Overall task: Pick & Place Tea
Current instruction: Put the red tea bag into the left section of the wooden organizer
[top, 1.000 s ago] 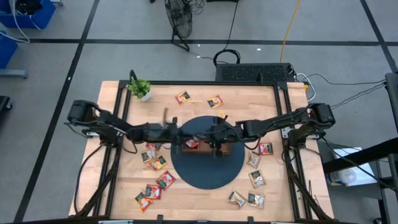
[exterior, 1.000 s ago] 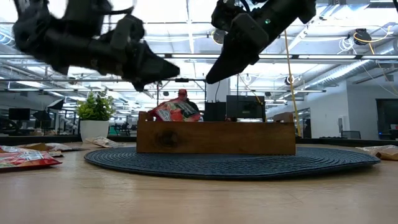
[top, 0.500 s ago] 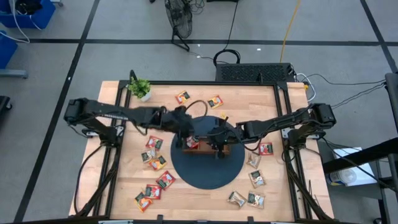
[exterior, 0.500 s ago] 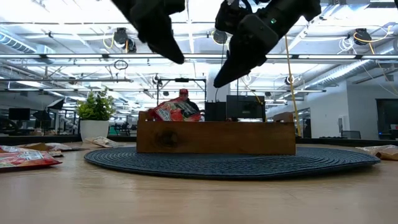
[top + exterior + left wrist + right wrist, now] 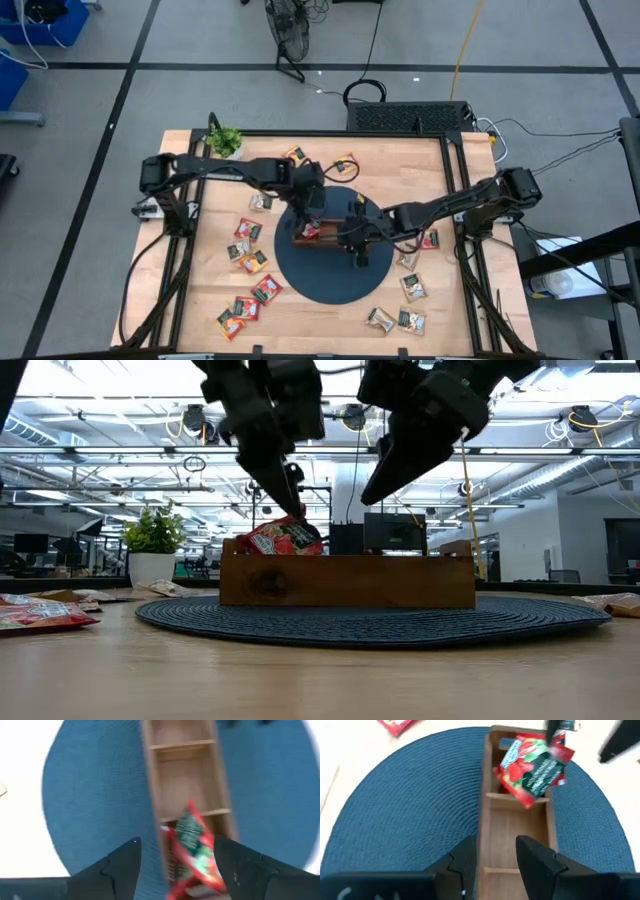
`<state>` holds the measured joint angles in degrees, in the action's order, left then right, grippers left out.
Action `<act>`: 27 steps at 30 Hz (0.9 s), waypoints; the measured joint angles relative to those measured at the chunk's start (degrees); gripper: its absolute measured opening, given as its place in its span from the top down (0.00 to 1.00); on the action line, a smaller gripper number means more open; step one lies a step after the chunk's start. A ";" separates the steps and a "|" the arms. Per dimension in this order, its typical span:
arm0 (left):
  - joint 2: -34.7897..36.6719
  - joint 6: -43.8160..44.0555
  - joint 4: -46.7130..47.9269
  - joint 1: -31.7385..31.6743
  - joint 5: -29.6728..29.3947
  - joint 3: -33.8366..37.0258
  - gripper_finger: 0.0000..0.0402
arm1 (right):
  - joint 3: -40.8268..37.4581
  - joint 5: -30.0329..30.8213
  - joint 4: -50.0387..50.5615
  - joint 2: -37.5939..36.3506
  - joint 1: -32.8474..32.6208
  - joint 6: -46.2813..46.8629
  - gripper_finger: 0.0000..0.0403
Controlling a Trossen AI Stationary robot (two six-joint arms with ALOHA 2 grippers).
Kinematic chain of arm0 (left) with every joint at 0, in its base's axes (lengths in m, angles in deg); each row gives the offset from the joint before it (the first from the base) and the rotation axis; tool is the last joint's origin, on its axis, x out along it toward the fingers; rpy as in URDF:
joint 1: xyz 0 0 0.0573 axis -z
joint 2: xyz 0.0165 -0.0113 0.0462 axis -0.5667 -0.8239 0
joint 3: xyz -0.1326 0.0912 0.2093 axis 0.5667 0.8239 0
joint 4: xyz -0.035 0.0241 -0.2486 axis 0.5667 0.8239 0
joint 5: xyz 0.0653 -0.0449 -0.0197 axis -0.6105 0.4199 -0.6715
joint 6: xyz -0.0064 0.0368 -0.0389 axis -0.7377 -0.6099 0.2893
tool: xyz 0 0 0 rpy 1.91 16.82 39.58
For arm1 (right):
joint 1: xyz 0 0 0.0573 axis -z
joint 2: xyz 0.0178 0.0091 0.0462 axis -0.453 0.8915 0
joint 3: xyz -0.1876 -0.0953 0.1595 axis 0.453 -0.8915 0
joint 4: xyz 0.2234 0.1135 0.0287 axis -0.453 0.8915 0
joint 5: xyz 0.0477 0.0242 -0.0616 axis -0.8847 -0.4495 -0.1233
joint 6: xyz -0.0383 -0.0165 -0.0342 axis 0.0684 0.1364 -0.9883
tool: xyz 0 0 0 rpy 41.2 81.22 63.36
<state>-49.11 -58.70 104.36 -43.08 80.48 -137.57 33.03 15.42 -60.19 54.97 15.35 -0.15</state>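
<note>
Red sachet already in tray end compartment, below half-open left gripper; right gripper part-open, empty, at tray's 4 o'clock. Next: another sachet to be fetched.

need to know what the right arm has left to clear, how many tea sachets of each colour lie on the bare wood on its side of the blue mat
red sachet: 1
beige-and-green sachets: 4
total: 5
</note>
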 joint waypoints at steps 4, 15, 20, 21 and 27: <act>-2.16 0.24 -1.27 -0.47 0.23 0.00 0.39 | 0.00 0.01 -0.11 0.00 -0.88 -0.06 0.70; -2.10 -0.06 0.53 -0.46 2.96 -0.04 0.45 | 0.00 0.07 -0.16 0.00 -0.93 -0.10 0.70; -1.66 0.07 2.62 -0.39 5.04 -0.04 0.51 | 0.00 0.11 -0.23 0.00 -0.91 -0.06 0.71; -1.68 0.09 3.10 -0.39 5.04 -0.04 0.52 | 0.00 0.11 -0.25 0.00 -0.91 -0.04 0.71; -1.66 0.00 4.07 -0.33 5.82 -0.04 0.62 | 0.00 0.15 -0.40 0.00 -0.91 -0.03 0.71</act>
<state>-50.77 -58.70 108.43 -43.41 86.30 -137.61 33.03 15.57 -60.59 54.97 14.44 -0.19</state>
